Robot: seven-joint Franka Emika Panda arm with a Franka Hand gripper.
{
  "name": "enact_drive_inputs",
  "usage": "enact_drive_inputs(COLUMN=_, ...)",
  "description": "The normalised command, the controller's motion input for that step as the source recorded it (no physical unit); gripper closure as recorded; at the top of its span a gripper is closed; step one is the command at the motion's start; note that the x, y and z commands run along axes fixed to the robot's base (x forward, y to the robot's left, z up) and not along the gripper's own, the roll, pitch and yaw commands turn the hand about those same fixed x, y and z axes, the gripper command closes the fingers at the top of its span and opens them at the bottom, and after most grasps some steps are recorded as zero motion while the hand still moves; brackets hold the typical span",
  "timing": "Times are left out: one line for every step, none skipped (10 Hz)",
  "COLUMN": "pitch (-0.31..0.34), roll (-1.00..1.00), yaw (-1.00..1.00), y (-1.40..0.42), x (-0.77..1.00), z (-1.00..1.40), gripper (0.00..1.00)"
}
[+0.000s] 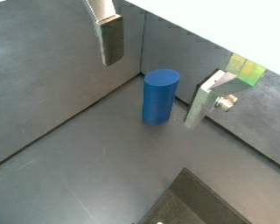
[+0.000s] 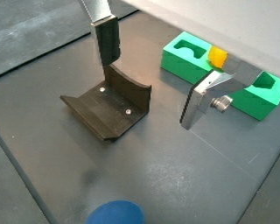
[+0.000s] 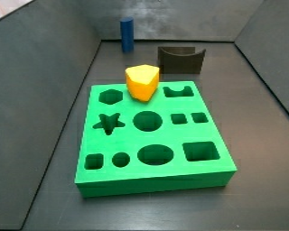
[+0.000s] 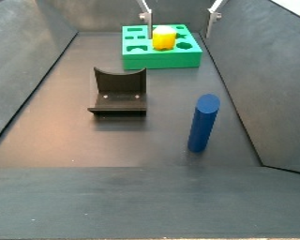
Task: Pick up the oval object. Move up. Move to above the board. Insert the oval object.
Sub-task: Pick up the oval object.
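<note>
The oval object is a tall blue peg standing upright on the dark floor near the wall. It also shows in both side views, and its top shows in a wrist view. The board is a bright green slab with many cut-out holes; it also shows in a side view and a wrist view. My gripper is open and empty, high above the floor, with the peg below it and apart from both fingers. It also shows in a wrist view and a side view.
A yellow chunky block stands in a hole of the board. The dark fixture stands on the floor between board and peg, and shows in a wrist view. Grey walls enclose the floor on all sides.
</note>
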Motion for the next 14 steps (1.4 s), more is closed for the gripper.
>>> enact_drive_inputs(pitch=-0.100, roll=0.00, yaw=-0.26, y=0.24, x=-0.22, z=-0.16, gripper=0.00)
enact_drive_inputs(pitch=-0.124, roll=0.00, yaw=-0.20, y=0.56, x=-0.27, z=-0.31, gripper=0.00)
enact_drive_inputs(pitch=-0.166, roll=0.00, yaw=-0.19, y=0.70, x=-0.27, z=-0.42, gripper=0.00)
enact_drive_inputs(pitch=-0.157, roll=0.04, yaw=-0.07, y=0.74, x=-0.33, z=-0.47, gripper=0.00)
enact_drive_inputs(pitch=-0.159, roll=0.03, yaw=-0.08, y=0.54, x=-0.23, z=-0.49, gripper=0.00)
enact_drive_inputs(pitch=-0.106, roll=0.00, yaw=-0.13, y=0.46, x=-0.05, z=-0.59, gripper=0.00)
enact_drive_inputs(pitch=-0.150, roll=0.00, yaw=-0.23, y=0.40, x=-0.11, z=-0.79, gripper=0.00)
enact_drive_inputs(pitch=-0.194, roll=0.00, yaw=-0.31, y=0.28, x=-0.12, z=-0.73, gripper=0.00)
enact_drive_inputs(pitch=-0.174, roll=0.00, yaw=-0.27, y=0.26, x=-0.03, z=-0.77, gripper=0.00)
enact_drive_inputs(pitch=-0.179, roll=0.00, yaw=-0.26, y=0.23, x=-0.08, z=-0.78, gripper=0.00)
enact_drive_inputs(pitch=-0.176, roll=0.03, yaw=-0.17, y=0.12, x=-0.03, z=-0.81, gripper=0.00)
enact_drive_inputs(pitch=-0.137, roll=0.00, yaw=-0.11, y=0.09, x=0.00, z=-0.60, gripper=0.00)
enact_drive_inputs(pitch=-0.033, roll=0.00, yaw=0.00, y=0.00, x=0.00, z=0.00, gripper=0.00)
enact_drive_inputs(pitch=-0.001, roll=0.00, yaw=0.00, y=0.00, x=-0.03, z=0.00, gripper=0.00)
